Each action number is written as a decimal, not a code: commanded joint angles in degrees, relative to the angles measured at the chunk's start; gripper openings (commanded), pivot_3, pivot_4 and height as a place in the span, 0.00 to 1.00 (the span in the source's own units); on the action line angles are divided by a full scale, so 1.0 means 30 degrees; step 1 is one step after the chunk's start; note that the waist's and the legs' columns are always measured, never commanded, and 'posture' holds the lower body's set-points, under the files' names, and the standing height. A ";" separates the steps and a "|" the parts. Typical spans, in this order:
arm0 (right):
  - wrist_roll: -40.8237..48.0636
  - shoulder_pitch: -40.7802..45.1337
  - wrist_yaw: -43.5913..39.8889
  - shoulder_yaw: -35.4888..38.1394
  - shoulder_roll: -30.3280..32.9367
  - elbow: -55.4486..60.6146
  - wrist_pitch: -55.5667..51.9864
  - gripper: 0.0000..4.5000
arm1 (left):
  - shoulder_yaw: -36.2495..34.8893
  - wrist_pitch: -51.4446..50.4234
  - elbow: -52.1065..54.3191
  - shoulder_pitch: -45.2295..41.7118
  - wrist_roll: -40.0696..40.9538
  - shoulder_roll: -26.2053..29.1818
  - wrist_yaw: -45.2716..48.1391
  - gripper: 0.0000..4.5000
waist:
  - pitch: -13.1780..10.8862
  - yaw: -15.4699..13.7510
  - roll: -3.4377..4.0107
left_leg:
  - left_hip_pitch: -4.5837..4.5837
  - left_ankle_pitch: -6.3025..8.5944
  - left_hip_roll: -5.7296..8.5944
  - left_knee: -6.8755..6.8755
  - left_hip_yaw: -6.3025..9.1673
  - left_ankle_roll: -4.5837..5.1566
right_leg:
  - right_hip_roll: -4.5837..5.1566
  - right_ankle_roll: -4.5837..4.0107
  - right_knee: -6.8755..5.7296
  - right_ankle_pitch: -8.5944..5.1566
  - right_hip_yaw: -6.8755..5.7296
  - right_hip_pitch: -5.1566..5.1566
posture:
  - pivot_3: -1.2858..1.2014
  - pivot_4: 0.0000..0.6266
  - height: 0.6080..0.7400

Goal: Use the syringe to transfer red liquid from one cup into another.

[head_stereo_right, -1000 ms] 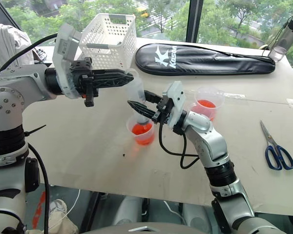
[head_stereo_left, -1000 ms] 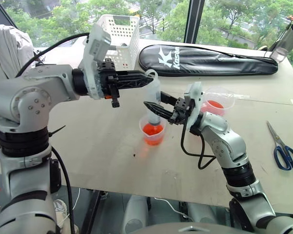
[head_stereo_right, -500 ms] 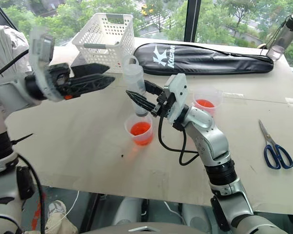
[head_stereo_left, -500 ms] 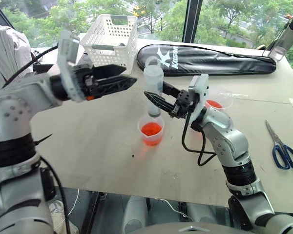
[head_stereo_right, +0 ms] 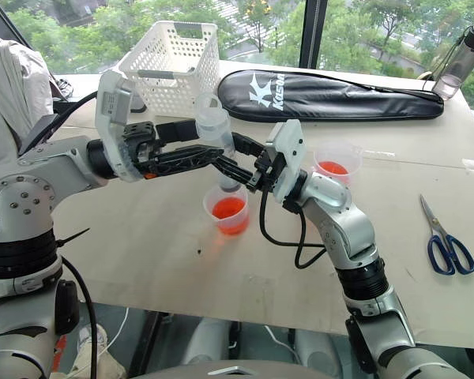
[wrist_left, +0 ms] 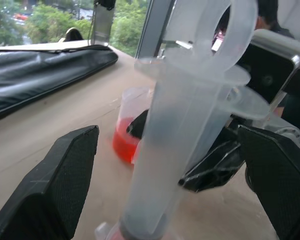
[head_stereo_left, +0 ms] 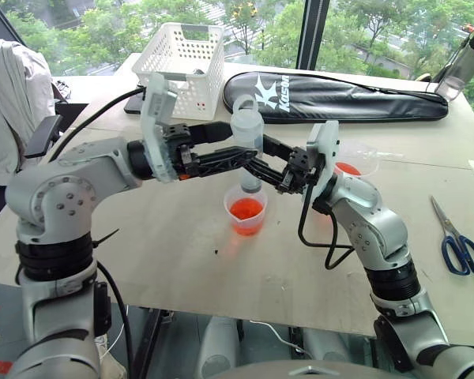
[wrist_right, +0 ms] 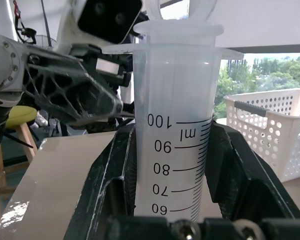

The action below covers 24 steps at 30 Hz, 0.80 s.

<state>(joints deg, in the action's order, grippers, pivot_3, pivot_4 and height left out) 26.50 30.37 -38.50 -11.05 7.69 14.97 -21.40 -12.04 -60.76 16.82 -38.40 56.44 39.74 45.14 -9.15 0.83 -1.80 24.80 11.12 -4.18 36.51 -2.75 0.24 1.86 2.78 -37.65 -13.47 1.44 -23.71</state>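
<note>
The syringe [head_stereo_left: 248, 150] stands upright above the smaller cup [head_stereo_left: 246, 212], nozzle pointing down into that cup; whether the tip touches the liquid cannot be told. Its whitish plunger top rises above the barrel flange. My right gripper [head_stereo_left: 261, 163] pinches the syringe barrel between its two black fingers [wrist_right: 110, 185], clamped just below the top graduation mark, which reads upside down in the right wrist view. My left gripper [head_stereo_left: 235, 146] has its fingers spread wide, one on each side of the syringe's upper part; in the left wrist view both finger pads [wrist_left: 60, 185] stand clear of the barrel without contact.

The smaller cup holds red liquid [head_stereo_left: 246, 211] in its lower part and sits on the table [head_stereo_left: 158, 237]. The larger cup [head_stereo_left: 355, 160], also containing red liquid, stands behind my right forearm, partly hidden by it.

Farther off: a white perforated basket [head_stereo_left: 183, 55] at the table's far edge, a long black zipped bag [head_stereo_left: 340, 96] beside it, and blue-handled scissors [head_stereo_left: 458, 241] near the table's right edge.
</note>
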 commanded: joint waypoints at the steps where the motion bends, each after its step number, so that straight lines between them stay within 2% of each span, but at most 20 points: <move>1: 0.0115 0.0487 -0.0151 -0.0070 0.0045 0.0855 0.0098 0.33 | 0.0309 0.0454 0.0337 -0.0516 0.0163 -0.0261 -0.0025 0.88 | -0.0001 -0.0009 -0.0002 | 0.0002 0.0000 0.0000 -0.0001 0.0002 0.0000 | 0.0000 0.0000 0.0001 0.0000 -0.0002 0.0000 | 0.52 0.24 0.88; 3: 0.0100 0.0480 -0.0093 -0.0073 0.0081 0.0888 0.0094 0.33 | 0.0586 0.0498 0.0352 -0.0443 0.0090 -0.0200 0.0246 0.74 | -0.0002 0.0008 -0.0002 | 0.0003 0.0000 0.0000 -0.0001 -0.0001 0.0000 | 0.0001 0.0001 0.0002 0.0000 0.0000 0.0000 | 0.52 0.24 0.88; 4: 0.0087 0.0469 -0.0061 -0.0072 0.0088 0.0905 0.0100 0.33 | 0.0664 0.0511 0.0394 -0.0365 0.0066 -0.0150 0.0343 0.63 | -0.0002 -0.0002 -0.0002 | 0.0002 0.0000 0.0000 -0.0001 0.0000 0.0000 | 0.0000 0.0001 0.0001 0.0001 0.0000 -0.0001 | 0.52 0.24 0.88; 5: 0.0074 0.0458 -0.0030 -0.0062 0.0096 0.0919 0.0111 0.32 | 0.0698 0.0525 0.0434 -0.0278 0.0052 -0.0111 0.0392 0.55 | -0.0003 -0.0007 -0.0004 | 0.0001 0.0000 0.0001 -0.0001 -0.0001 0.0000 | 0.0002 0.0001 -0.0002 0.0000 -0.0001 -0.0001 | 0.52 0.24 0.88; 7: 0.0085 0.0441 -0.0022 -0.0038 0.0122 0.0944 0.0085 0.31 | 0.0703 0.0569 0.0439 -0.0195 0.0050 -0.0079 0.0420 0.47 | -0.0003 -0.0008 -0.0004 | -0.0001 0.0000 0.0000 0.0000 0.0002 0.0000 | 0.0002 0.0000 -0.0002 0.0000 -0.0002 0.0000 | 0.52 0.24 0.88; 9: 0.0187 0.0466 -0.0230 -0.0010 0.0243 0.0915 -0.0003 0.30 | 0.0552 0.0622 0.0310 -0.0203 0.0120 -0.0103 0.0367 0.46 | -0.0003 -0.0008 -0.0004 | -0.0001 0.0000 0.0000 0.0001 0.0001 0.0000 | 0.0004 -0.0001 -0.0001 0.0000 -0.0003 0.0001 | 0.52 0.24 0.88; 11: 0.0338 0.0498 -0.0442 0.0042 0.0335 0.0880 -0.0072 0.53 | 0.0317 0.0661 0.0174 -0.0195 0.0220 -0.0103 0.0318 0.46 | -0.0004 -0.0010 -0.0003 | 0.0001 0.0000 0.0001 0.0002 0.0000 0.0000 | 0.0005 0.0000 0.0000 -0.0001 -0.0002 0.0001 | 0.52 0.24 0.88; 12: 0.0385 0.0494 -0.0510 0.0078 0.0374 0.0896 -0.0078 0.59 | 0.0137 0.0655 0.0126 -0.0126 0.0321 -0.0044 0.0350 0.46 | -0.0003 -0.0011 -0.0004 | 0.0001 0.0000 0.0001 0.0001 -0.0001 0.0000 | 0.0005 0.0000 0.0001 -0.0001 -0.0002 0.0001 | 0.52 0.24 0.88; 13: 0.0462 0.0475 -0.0566 0.0121 0.0430 0.0949 -0.0162 0.71 | -0.0054 0.0611 0.0085 -0.0049 0.0456 0.0036 0.0380 0.46 | -0.0004 -0.0010 -0.0004 | -0.0001 0.0000 0.0001 0.0001 0.0002 0.0000 | 0.0004 0.0000 0.0000 -0.0001 -0.0004 0.0001 | 0.52 0.24 0.88; 16: 0.0674 0.0238 -0.0682 0.0294 0.0877 0.1412 -0.0521 0.99 | -0.0972 0.0380 -0.0203 0.0134 0.1011 0.0417 0.0390 0.41 | -0.0005 0.0002 -0.0003 | 0.0000 0.0000 0.0000 0.0000 0.0005 0.0000 | 0.0003 0.0000 0.0000 0.0000 -0.0005 0.0000 | 0.52 0.24 0.88; 24: 0.2517 -0.0868 -0.0678 0.2188 0.2943 0.3729 -0.1526 1.00 | -0.3516 -0.0723 -0.2618 -0.0260 0.2790 0.2537 -0.0274 0.37 | -0.0009 -0.0024 -0.0007 | 0.0002 0.0000 0.0000 0.0002 0.0005 0.0000 | 0.0014 -0.0001 0.0004 -0.0002 -0.0010 0.0002 | 0.52 0.24 0.88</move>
<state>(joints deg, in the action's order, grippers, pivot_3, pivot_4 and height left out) 32.21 29.05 -41.65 -11.55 13.79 23.33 -25.58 -14.41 -63.01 13.24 -38.07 64.53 43.32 45.92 -9.17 0.76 -1.82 24.80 11.12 -4.18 36.52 -2.74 0.24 1.91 2.78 -37.64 -13.47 1.41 -23.70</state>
